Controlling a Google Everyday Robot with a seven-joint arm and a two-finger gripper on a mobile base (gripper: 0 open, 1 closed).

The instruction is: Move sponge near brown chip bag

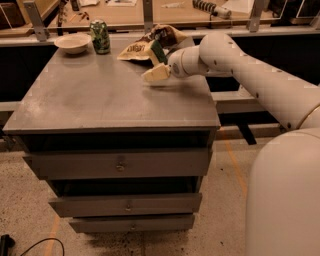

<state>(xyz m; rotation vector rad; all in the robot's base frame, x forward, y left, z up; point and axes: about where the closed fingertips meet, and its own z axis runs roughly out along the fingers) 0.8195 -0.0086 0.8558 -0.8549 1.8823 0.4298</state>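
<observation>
The brown chip bag lies crumpled at the back of the grey cabinet top, right of centre. The sponge shows as a dark green strip tilted against the bag's right side. My gripper is at the end of the white arm that reaches in from the right. Its pale tip is just in front of and below the sponge, low over the top. I cannot tell whether it still holds the sponge.
A green drink can and a shallow white bowl stand at the back left. The cabinet has drawers below. A wooden bench with rails runs behind. My arm spans the right edge.
</observation>
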